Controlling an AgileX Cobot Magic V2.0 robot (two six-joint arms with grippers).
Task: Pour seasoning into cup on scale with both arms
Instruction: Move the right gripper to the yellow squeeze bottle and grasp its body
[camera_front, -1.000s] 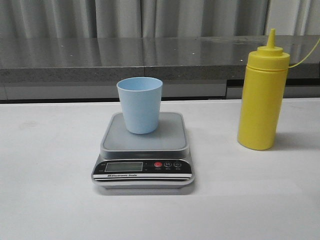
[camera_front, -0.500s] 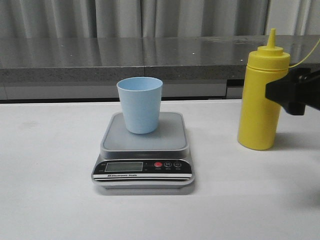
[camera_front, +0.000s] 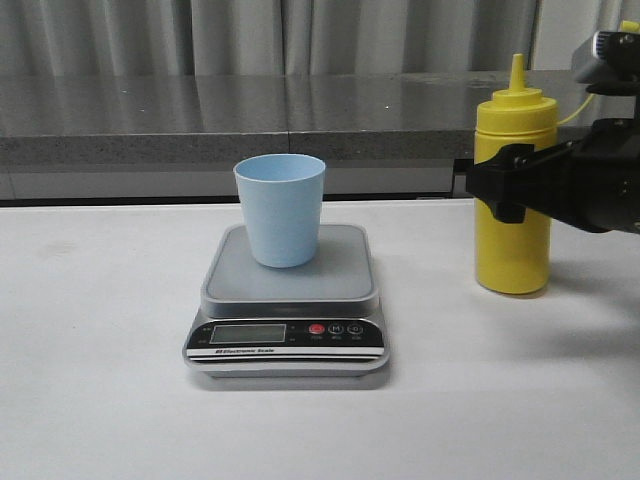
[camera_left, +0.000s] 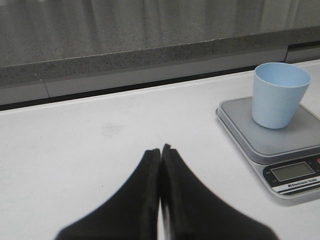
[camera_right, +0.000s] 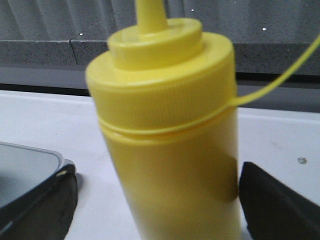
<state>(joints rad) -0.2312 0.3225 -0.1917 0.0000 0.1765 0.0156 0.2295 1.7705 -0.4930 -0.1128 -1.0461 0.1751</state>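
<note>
Item 1, left pincer (camera_left: 160, 150): you will find its two fingers pressed flat together, carrying nothing, hanging over bare white surface (camera_front: 90, 380). The front view does not show it at all. From this arm the scale and cup lie off toward the robot's right.

Item 2, scale (camera_front: 288, 300): it sits flat on the surface at the middle of the front view, display and red button facing the camera.

Item 3, cup (camera_front: 280, 208): pale blue, upright, mouth open upward, standing on the scale's grey platform toward its rear. Nothing is visible inside it from these angles.

Item 4, seasoning bottle (camera_front: 513, 195): yellow, upright, long axis vertical, nozzle pointing up, standing on the surface well to the right of the scale. Its thin tethered cap trails off to one side.

Item 5, right pincer (camera_front: 510, 185): its fingers are spread, one dark pad either side of the bottle's body in the wrist view, at mid-height in the front view. You cannot tell whether the pads touch the plastic yet.

Governing relation: the bottle stands directly between the right fingers, so the right arm is plainly the nearer one. You would likely need a closing squeeze across the upright body before any lift and tilt toward the cup.
</note>
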